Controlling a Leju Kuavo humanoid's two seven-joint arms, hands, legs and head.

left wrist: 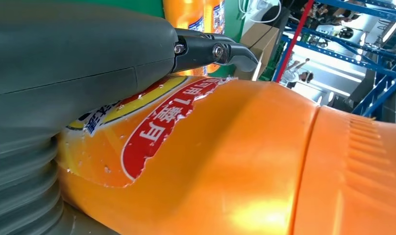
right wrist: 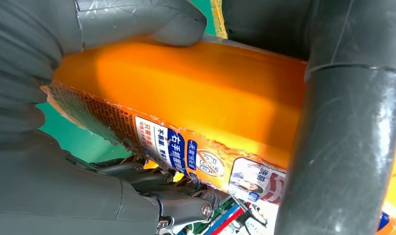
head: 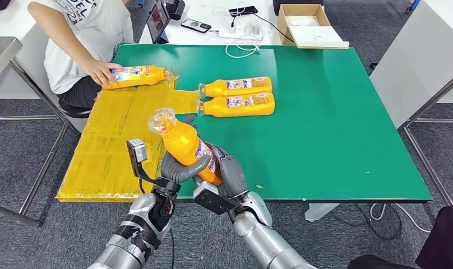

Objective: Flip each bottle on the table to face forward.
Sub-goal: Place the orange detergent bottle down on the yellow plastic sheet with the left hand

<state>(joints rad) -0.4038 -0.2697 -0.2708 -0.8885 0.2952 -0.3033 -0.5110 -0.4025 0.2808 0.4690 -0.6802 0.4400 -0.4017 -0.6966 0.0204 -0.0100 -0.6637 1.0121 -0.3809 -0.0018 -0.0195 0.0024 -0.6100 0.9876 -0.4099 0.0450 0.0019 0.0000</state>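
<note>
Both my hands hold one orange bottle [head: 185, 144] above the table's near edge, its clear cap tilted up and to the left. My left hand [head: 178, 170] wraps its middle from the left, and my right hand [head: 229, 174] grips it from the right. Close up, the left wrist view has the bottle [left wrist: 245, 161] with a red label under my left hand [left wrist: 78, 63]. In the right wrist view a blue and white label runs along the bottle [right wrist: 186, 93] beside my right hand [right wrist: 63, 39]. Two more orange bottles [head: 238, 87] [head: 240, 105] lie side by side mid-table.
A person seated at the far left rests a hand [head: 102, 73] on a fourth orange bottle [head: 135, 76]. A yellow sheet [head: 112, 140] covers the left part of the green table [head: 336, 123]. A cardboard box [head: 308, 25] and phones sit on the white table behind.
</note>
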